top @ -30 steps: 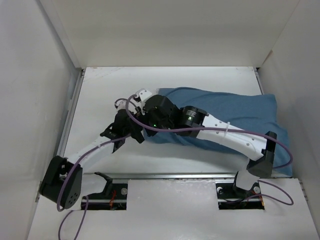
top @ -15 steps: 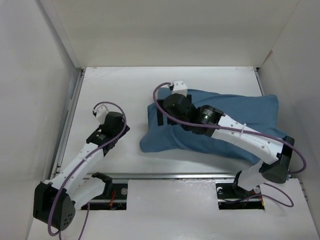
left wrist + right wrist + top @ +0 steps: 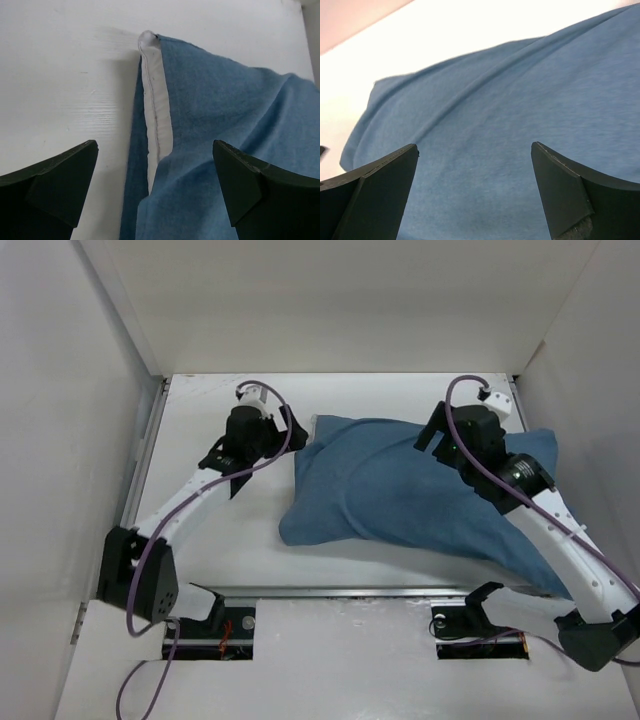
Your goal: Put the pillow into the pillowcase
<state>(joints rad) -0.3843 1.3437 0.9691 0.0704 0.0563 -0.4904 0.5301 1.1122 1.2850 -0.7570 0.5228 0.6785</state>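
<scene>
Pillowcase lay long axis left-to-right on the counter, pillow showing only as a white strip at its left mouth, just ahead of the nearer left gripper, jaws apart; right gripper, likewise apart, hovered over the right end.

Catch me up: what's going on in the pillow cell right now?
Two arms are putting a pillow into a blue pillowcase on the table. It looks nearly done: only a white strip of pillow shows at the case's open left end. The left claw hovers open at that opening, the right claw open over the far right part. Neither holds anything.
</scene>
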